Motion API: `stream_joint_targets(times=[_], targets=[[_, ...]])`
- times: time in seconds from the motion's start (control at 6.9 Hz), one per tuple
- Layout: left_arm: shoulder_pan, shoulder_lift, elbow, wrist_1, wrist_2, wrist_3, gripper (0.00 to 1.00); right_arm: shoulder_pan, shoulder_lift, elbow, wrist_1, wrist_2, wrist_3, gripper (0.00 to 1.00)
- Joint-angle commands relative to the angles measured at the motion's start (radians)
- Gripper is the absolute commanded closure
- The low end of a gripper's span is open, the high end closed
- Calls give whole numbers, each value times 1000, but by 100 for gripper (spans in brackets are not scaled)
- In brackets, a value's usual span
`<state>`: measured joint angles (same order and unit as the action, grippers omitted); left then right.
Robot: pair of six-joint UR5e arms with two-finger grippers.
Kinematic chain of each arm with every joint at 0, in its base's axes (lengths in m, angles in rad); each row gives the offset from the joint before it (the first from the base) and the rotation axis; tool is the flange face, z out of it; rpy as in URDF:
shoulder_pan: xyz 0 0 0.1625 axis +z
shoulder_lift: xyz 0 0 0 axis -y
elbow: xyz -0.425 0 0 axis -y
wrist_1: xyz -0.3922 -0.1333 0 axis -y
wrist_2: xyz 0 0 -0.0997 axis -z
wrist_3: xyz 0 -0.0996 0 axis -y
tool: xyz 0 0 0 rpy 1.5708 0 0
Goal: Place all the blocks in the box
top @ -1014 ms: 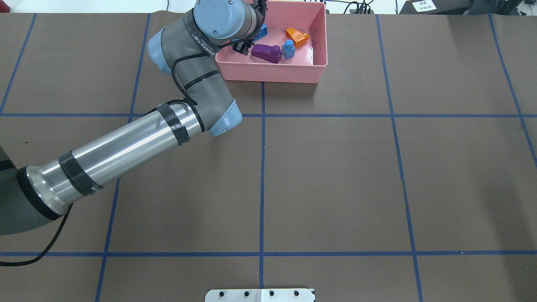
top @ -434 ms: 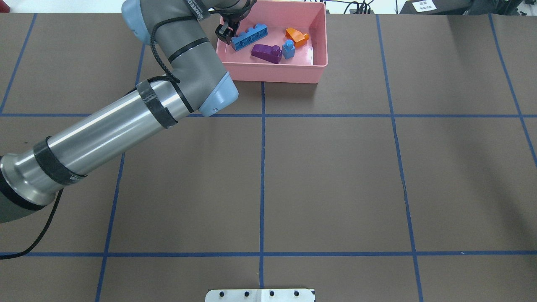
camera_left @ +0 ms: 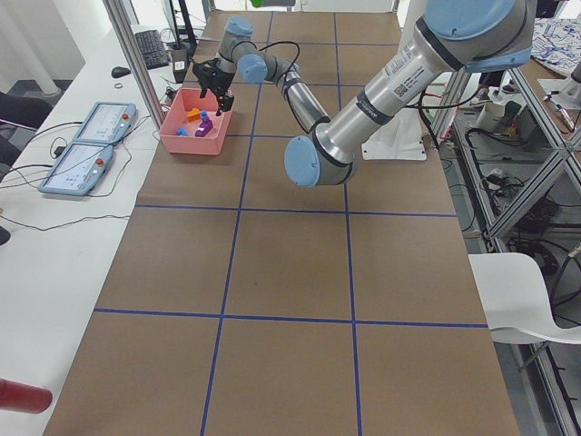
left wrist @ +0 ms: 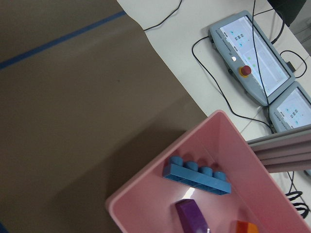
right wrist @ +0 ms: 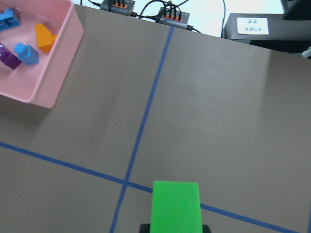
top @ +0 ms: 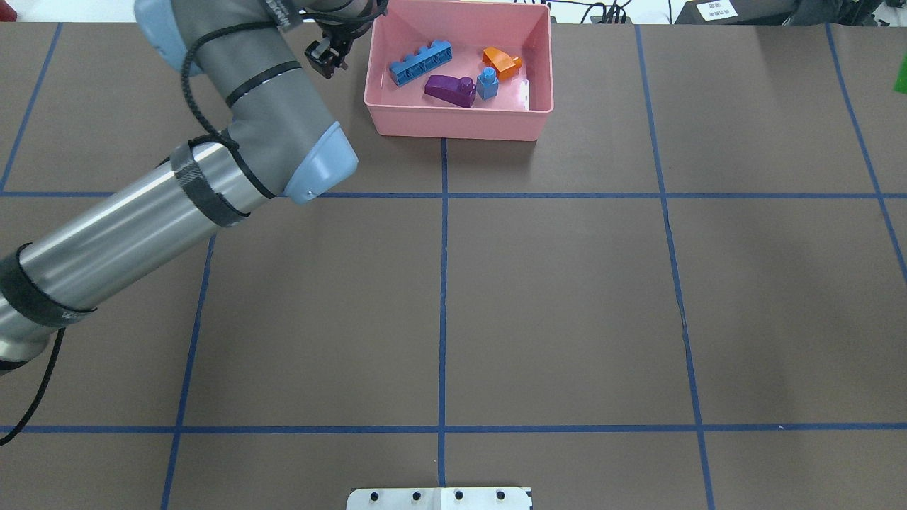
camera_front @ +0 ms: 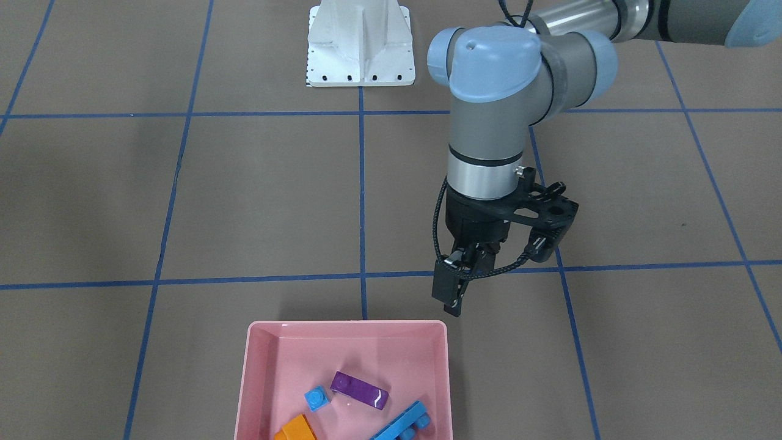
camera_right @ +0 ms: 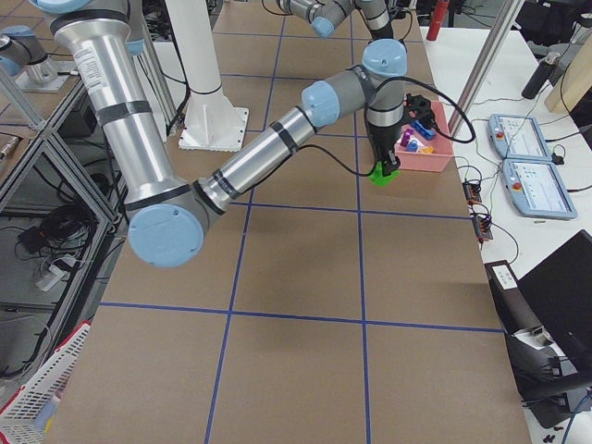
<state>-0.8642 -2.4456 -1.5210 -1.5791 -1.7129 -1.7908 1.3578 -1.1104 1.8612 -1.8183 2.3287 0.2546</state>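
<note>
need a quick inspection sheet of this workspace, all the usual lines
surface: brown table, blue tape grid
job's things: box holds orange brick, purple brick, small blue brick, long blue brick; green brick outside, in right gripper
clutter: nothing seen
grippers: left gripper empty, beside box, jaw state unclear; right gripper shut on green brick
cables: black cable loops at left wrist
surroundings: two pendants on white bench; chair
</note>
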Motion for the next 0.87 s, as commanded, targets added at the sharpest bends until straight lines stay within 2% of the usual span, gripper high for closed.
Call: stream_joint_targets(times=[0.0,0.14,0.29,0.43,0.58,0.72], targets=[[-24,229,-197,53,-16,224,0,-112,295,-296,110,-15,243,100],[-28,344,-300,54,-16,345,0,-158,367,-451,270,-18,346,100],[-30,415,-338,53,-13,411,0,-178,448,-625,450,-28,442,100],[-42,431,-350,54,-14,453,0,-239,504,-714,552,-84,528,100],[-51,459,-370,57,-16,503,0,-312,535,-741,585,-180,593,100],[-53,552,-443,59,-16,577,0,-372,578,-787,593,-268,609,100]])
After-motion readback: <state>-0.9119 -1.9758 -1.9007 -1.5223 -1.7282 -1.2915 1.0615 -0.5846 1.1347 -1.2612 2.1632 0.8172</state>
